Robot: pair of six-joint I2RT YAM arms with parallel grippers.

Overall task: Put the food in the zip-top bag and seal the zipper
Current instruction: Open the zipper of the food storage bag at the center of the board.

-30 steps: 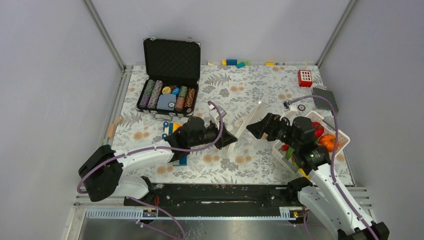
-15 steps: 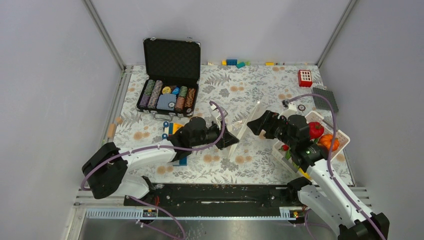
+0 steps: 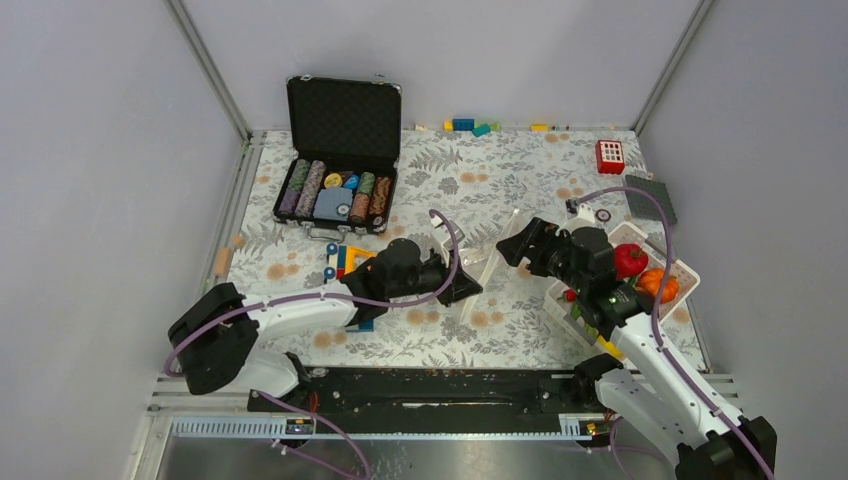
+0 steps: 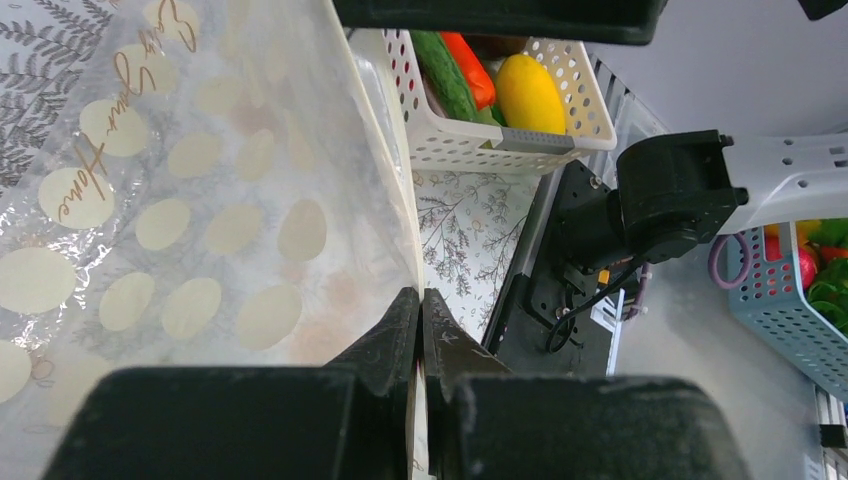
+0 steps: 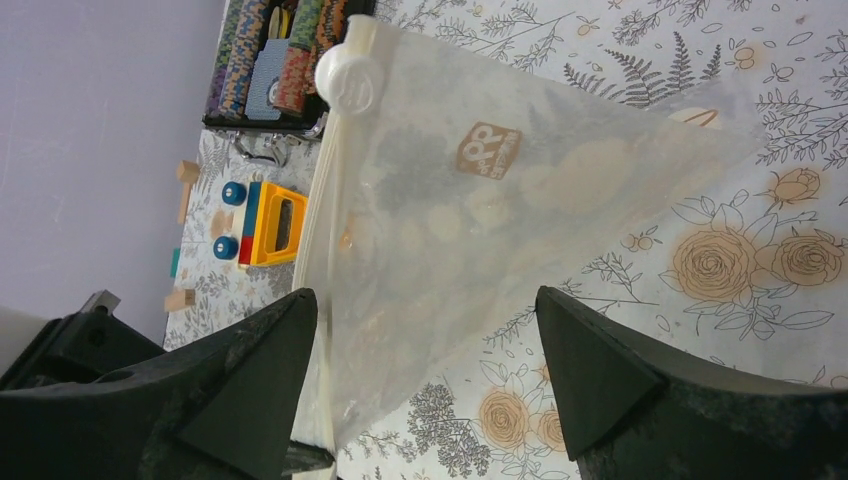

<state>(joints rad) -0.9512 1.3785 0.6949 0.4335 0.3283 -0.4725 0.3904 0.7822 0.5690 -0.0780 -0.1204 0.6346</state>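
Observation:
The clear dotted zip-top bag (image 3: pixel 487 256) stands lifted mid-table. My left gripper (image 3: pixel 468 291) is shut on its lower edge; in the left wrist view the fingertips (image 4: pixel 421 310) pinch the zipper strip (image 4: pixel 385 150), with the dotted film (image 4: pixel 200 210) to the left. My right gripper (image 3: pixel 512 248) is open just right of the bag. Its wrist view shows the gripper (image 5: pixel 425 320) straddling the bag (image 5: pixel 480 200) beside the zipper (image 5: pixel 322 230) and its white slider (image 5: pixel 350 75). The food lies in the white basket (image 3: pixel 682 268): tomato (image 3: pixel 630 260), pumpkin (image 3: pixel 657 286), green pod (image 4: pixel 445 70), chili (image 4: pixel 470 65), yellow piece (image 4: pixel 528 92).
An open black case of poker chips (image 3: pixel 335 190) sits back left. A yellow and blue toy block (image 3: pixel 345 262) lies beside my left arm. Small blocks (image 3: pixel 470 126), a red block (image 3: pixel 610 156) and a grey plate (image 3: pixel 650 197) are along the back and right. Walls enclose the table.
My left gripper has slid a little right and nearer, carrying the bag's edge. The right gripper has drawn closer to the bag, its jaws still open.

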